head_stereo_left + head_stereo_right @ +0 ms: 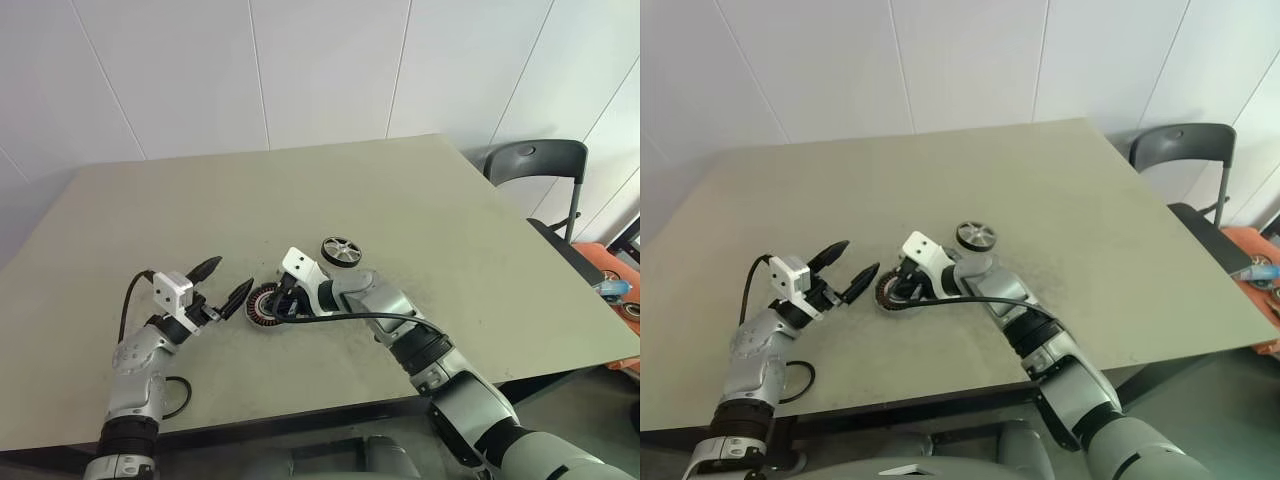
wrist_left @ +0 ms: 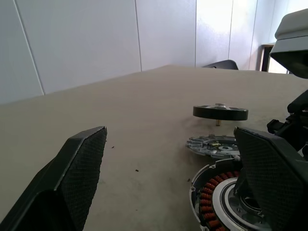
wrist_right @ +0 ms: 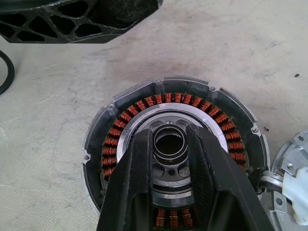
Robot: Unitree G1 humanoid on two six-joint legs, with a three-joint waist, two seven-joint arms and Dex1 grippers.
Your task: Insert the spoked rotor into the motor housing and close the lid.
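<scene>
Right gripper (image 3: 169,144) narrowed over motor housing (image 3: 175,144) centre hub, grasp unclear. Left gripper (image 1: 226,283) spread wide, empty, beside housing. Spoked rotor (image 1: 341,250) and lid (image 2: 212,146) on table (image 1: 420,190) just behind.

1. No readable text, label, brand, number or sign appears anywhere in these views.
2. The motor housing (image 3: 173,154), with its ring of copper-red coils, carries no legible marking.
3. The lid (image 2: 211,146) and the spoked rotor (image 1: 341,250) show no lettering either.
</scene>
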